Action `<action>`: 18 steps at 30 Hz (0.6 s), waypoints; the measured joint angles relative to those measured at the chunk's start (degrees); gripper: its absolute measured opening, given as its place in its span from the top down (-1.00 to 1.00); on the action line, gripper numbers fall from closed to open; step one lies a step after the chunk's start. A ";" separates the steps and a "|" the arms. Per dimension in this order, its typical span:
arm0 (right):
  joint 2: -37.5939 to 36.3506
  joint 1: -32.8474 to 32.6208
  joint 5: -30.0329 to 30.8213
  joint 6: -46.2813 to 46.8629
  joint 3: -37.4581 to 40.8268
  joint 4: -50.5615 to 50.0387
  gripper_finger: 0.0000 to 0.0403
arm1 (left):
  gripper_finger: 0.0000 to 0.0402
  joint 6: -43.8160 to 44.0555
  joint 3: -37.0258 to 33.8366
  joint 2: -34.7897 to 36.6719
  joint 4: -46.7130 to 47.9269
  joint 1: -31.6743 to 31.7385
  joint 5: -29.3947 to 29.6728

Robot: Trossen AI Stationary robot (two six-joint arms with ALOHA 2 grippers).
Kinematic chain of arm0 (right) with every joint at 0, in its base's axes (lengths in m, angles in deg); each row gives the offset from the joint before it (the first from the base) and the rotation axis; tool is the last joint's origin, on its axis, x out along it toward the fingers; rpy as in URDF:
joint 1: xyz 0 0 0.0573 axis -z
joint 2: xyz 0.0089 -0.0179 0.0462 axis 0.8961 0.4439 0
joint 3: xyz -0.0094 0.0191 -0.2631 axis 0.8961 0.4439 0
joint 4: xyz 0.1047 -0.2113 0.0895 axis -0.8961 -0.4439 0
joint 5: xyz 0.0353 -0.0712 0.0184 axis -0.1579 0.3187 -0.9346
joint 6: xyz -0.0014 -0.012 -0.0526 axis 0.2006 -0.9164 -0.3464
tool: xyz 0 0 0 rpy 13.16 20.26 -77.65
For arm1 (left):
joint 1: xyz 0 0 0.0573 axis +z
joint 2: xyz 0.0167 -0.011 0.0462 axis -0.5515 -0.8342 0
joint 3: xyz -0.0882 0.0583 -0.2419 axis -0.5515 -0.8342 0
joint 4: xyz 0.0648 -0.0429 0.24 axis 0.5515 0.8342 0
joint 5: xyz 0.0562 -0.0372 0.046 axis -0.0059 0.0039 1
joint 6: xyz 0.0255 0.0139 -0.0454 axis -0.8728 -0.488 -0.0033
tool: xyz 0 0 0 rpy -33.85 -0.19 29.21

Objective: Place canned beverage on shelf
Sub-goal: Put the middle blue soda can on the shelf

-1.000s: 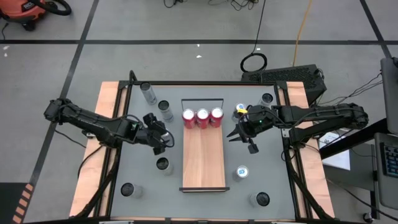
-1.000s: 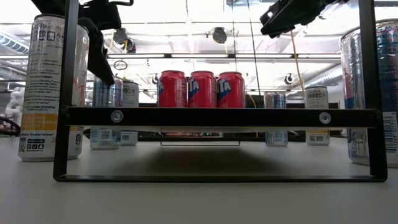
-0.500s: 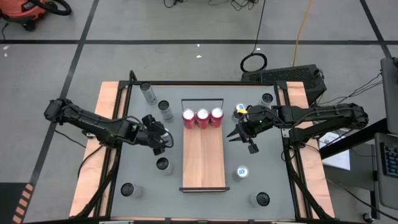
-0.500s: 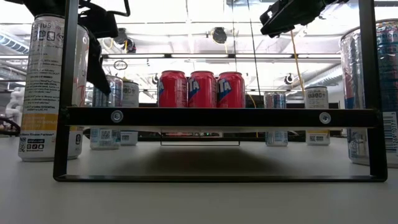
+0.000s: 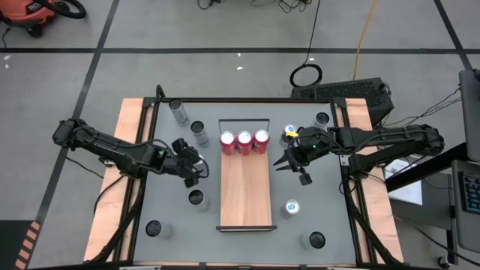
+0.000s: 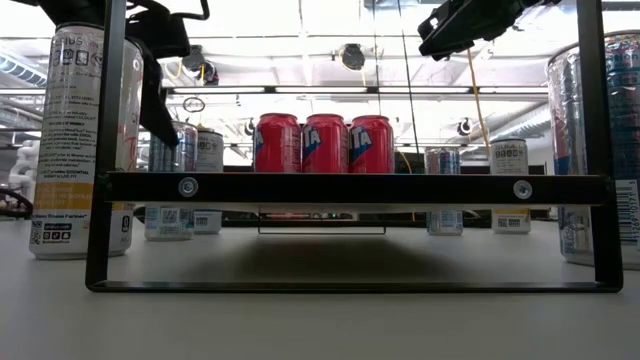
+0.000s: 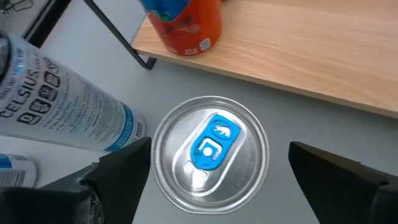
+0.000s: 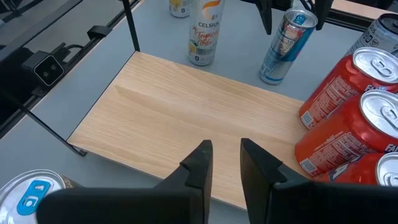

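Jaws spread wide on left gripper (image 7: 211,180), poised around blue-tabbed can (image 7: 211,151) just beside shelf (image 5: 245,187). Right gripper (image 8: 222,155) pinched nearly together, empty, over shelf's other long edge. Three red cans (image 5: 244,142) by shelf's rail.

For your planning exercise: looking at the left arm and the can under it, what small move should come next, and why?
Probably close the left claw on the blue-tabbed can. Its fingers stand open on either side of the can's top, already down around it, and the can stands upright on the grey table just beside the shelf.

Overhead, table-level, 2 wrist cams
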 joint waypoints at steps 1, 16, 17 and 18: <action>0.00 0.00 0.00 0.00 0.00 0.00 0.78 | -0.82 -0.25 0.00 0.00 0.01 0.00 -0.37; 0.00 0.00 0.00 -1.05 0.00 0.00 0.78 | -0.53 -0.50 0.00 0.00 0.22 0.04 -0.52; 0.00 0.00 0.00 -1.05 0.00 0.00 0.78 | -0.53 -0.50 0.00 0.00 0.20 0.08 -0.51; 0.00 0.00 0.00 -1.05 0.00 0.00 0.78 | -0.52 -0.50 0.00 0.00 0.20 0.09 -0.50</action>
